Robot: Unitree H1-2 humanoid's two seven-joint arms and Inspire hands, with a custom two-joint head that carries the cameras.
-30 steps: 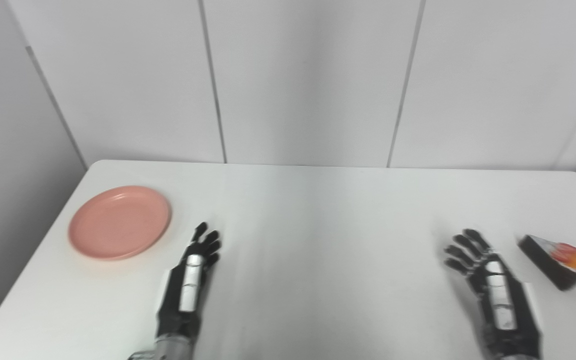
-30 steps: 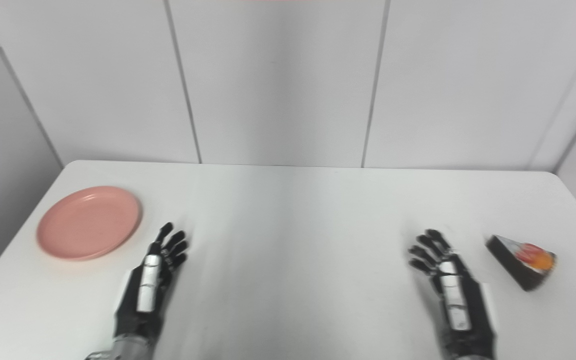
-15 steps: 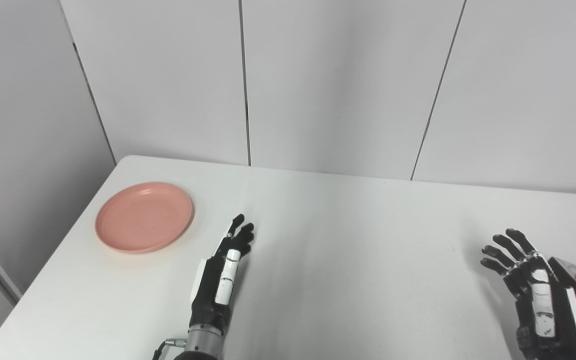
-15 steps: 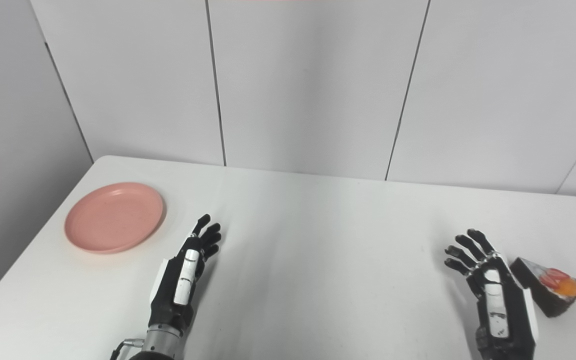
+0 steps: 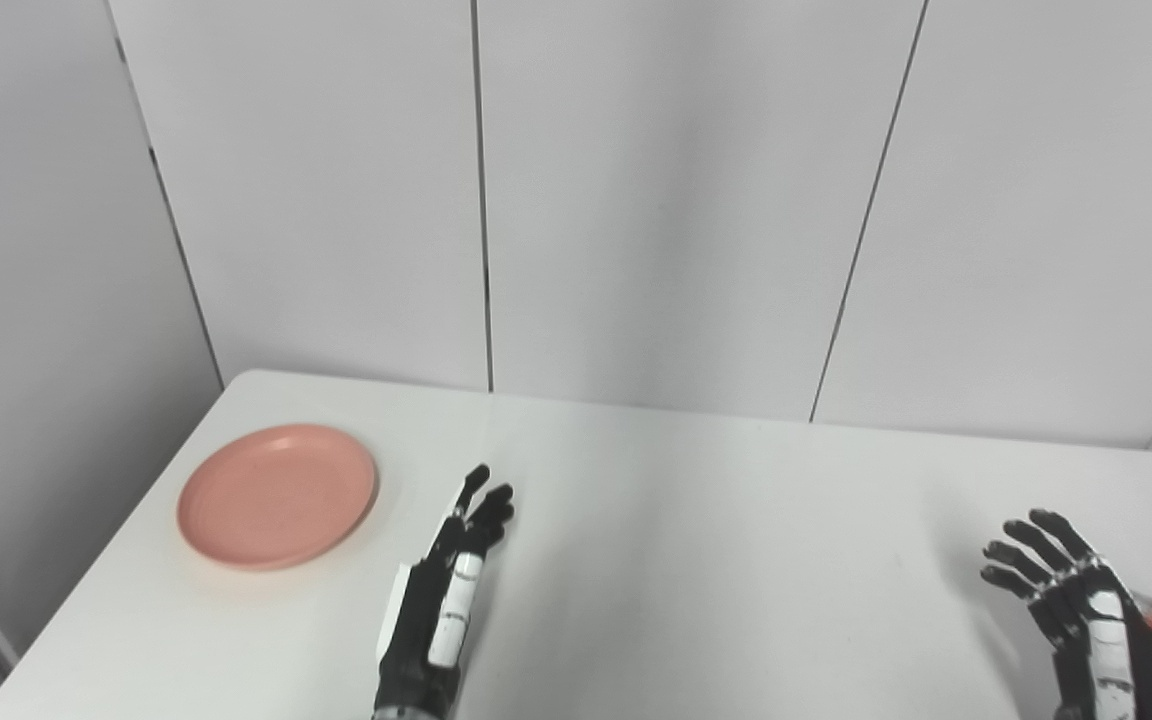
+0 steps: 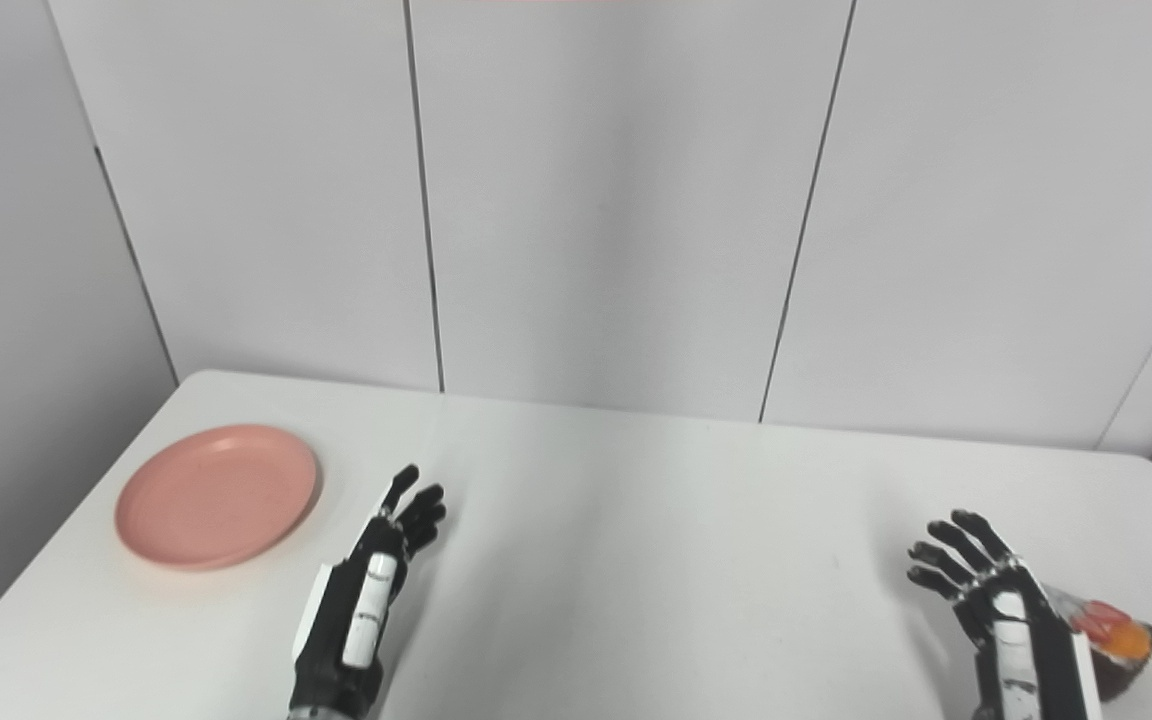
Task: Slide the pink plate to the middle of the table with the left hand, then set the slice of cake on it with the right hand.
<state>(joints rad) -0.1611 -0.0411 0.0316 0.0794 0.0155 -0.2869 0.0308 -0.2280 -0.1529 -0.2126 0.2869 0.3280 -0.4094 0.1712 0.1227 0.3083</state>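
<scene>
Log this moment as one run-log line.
left robot hand open, beside pink plate | right robot hand open, beside cake slice | plate unmoved

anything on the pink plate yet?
No. The pink plate is bare, sitting on the table near its left edge. The slice of cake is far right, partly hidden behind the right hand. What's under the plate can't be seen.

Pink plate (image 5: 276,495), white table (image 5: 716,560), dark cake slice (image 6: 1116,650) with red-orange topping
</scene>
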